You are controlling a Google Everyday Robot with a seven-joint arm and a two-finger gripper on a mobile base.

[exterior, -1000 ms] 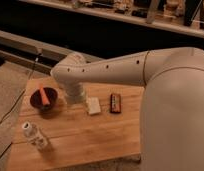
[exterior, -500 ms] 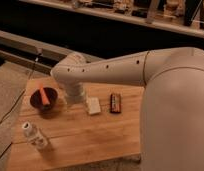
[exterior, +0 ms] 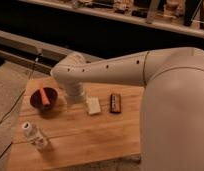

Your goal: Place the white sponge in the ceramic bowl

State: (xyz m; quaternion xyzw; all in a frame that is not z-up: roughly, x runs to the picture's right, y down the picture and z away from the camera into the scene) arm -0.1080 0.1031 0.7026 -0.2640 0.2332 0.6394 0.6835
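The white sponge [exterior: 93, 105] lies flat on the wooden table [exterior: 95, 140], near its middle. The ceramic bowl [exterior: 45, 97], dark reddish-brown, sits at the table's left and holds an orange object [exterior: 44, 95]. My white arm reaches in from the right and bends down. Its gripper [exterior: 75, 97] is high over the table between the bowl and the sponge, just left of the sponge, and mostly hidden by the wrist.
A dark brown bar [exterior: 115, 102] lies right of the sponge. A clear bottle with a white cap [exterior: 35, 135] lies at the front left. My arm's bulk [exterior: 170, 110] covers the table's right side. A dark shelf and rail run behind the table.
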